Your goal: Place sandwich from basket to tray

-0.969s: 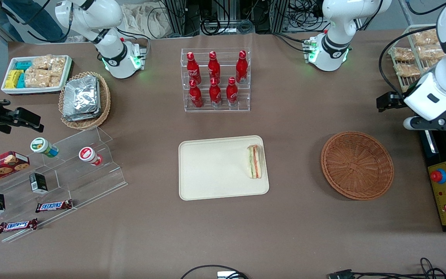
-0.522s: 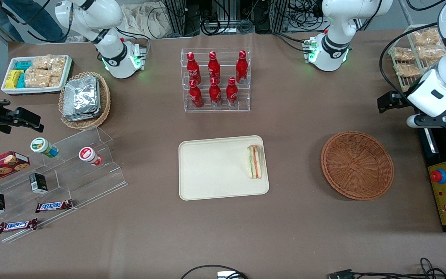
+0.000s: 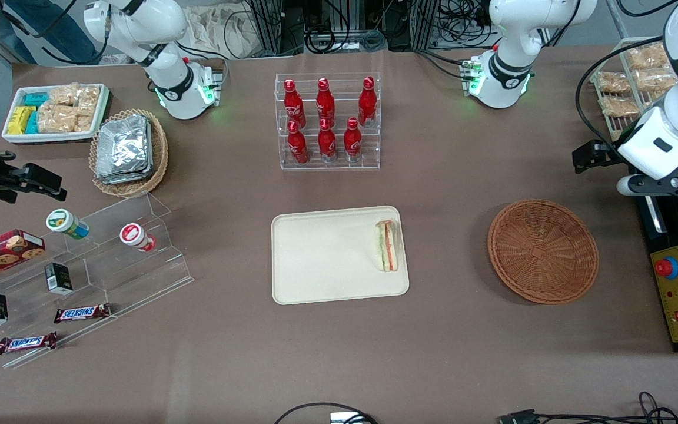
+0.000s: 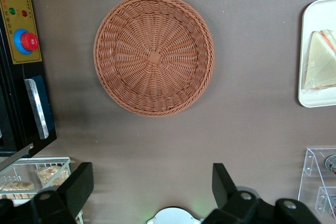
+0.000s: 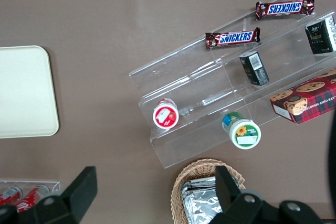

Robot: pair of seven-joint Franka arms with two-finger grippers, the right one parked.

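The sandwich [image 3: 387, 246] lies on the cream tray [image 3: 321, 259], at the tray's edge nearest the basket; its red and green filling shows along one side. It also shows in the left wrist view [image 4: 321, 61] on the tray's corner [image 4: 310, 98]. The reddish-brown basket [image 3: 542, 251] is empty, beside the tray toward the working arm's end, and fills the left wrist view [image 4: 154, 53]. My left gripper [image 3: 665, 184] hangs raised above the table, a little farther from the front camera than the basket, near the table's end. Its fingers [image 4: 84, 174] are spread wide and hold nothing.
A clear rack of red bottles [image 3: 327, 121] stands farther back than the tray. A wire rack with snack packets [image 3: 627, 82] and a control box with a red button [image 3: 677, 294] flank the gripper. A tan basket with foil packets [image 3: 128, 152] and an acrylic shelf [image 3: 80, 277] lie toward the parked arm's end.
My left arm's wrist has not moved. The sandwich, tray and basket have not moved.
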